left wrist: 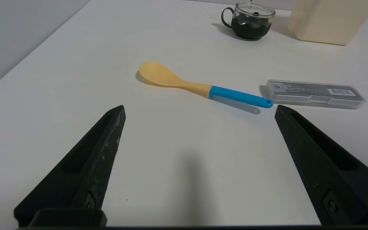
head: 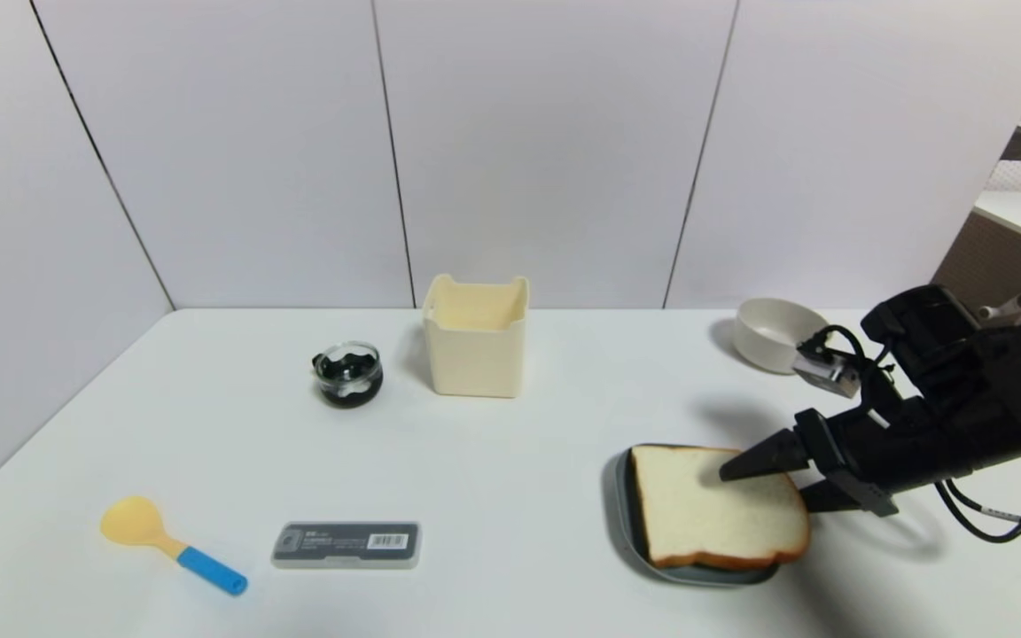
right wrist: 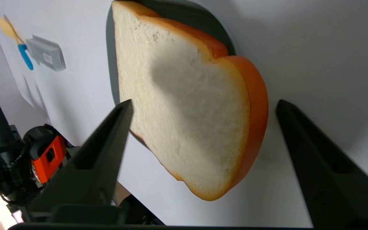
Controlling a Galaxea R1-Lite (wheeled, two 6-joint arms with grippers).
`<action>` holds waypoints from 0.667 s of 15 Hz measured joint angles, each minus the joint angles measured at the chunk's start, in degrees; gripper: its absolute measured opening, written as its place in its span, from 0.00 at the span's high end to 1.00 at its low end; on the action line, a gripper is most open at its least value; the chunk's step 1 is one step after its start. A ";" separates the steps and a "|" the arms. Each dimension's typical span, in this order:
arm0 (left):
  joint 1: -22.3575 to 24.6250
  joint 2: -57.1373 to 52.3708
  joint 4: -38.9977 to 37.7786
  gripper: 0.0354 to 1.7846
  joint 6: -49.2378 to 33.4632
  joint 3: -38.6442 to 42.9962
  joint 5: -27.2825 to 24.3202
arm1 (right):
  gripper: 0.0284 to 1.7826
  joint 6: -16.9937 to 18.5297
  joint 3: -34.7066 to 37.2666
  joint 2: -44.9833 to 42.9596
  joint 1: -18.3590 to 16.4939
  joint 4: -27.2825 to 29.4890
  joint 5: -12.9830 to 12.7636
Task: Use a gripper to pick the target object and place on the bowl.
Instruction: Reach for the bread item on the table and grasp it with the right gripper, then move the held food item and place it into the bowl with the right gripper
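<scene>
The target object, a large square slice of white bread (head: 705,518) with an orange-brown crust, lies on a flat blue-grey plate (head: 621,496) at the front right. My right gripper (head: 763,489) is open at the slice's right edge, one finger over its top face and the other beside the crust. In the right wrist view the bread (right wrist: 184,105) lies between the spread fingers of the right gripper (right wrist: 203,103), which do not touch it. The off-white bowl (head: 772,337) stands empty at the back right. My left gripper (left wrist: 200,108) is open and empty over bare table.
A cream square container (head: 475,350) and a glass cup with dark contents (head: 348,374) stand at the back middle. A yellow spoon with a blue handle (head: 169,542) and a grey flat case (head: 346,543) lie at the front left. Walls close the back and left.
</scene>
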 joint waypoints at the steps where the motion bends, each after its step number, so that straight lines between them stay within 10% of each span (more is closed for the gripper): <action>1: 0.00 0.00 0.00 0.06 0.00 0.00 0.01 | 0.29 0.02 0.07 0.13 0.07 0.12 -0.01; 5: 0.00 0.00 0.00 0.06 0.00 0.00 0.00 | 0.56 0.02 0.27 0.46 0.22 0.23 0.00; 7: 0.00 0.00 0.00 0.06 0.00 0.00 0.00 | 0.89 0.02 0.27 0.57 0.35 0.33 0.00; 10: -0.02 0.00 0.00 0.06 0.00 0.00 0.01 | 0.91 -0.09 0.35 0.62 0.44 0.33 -0.01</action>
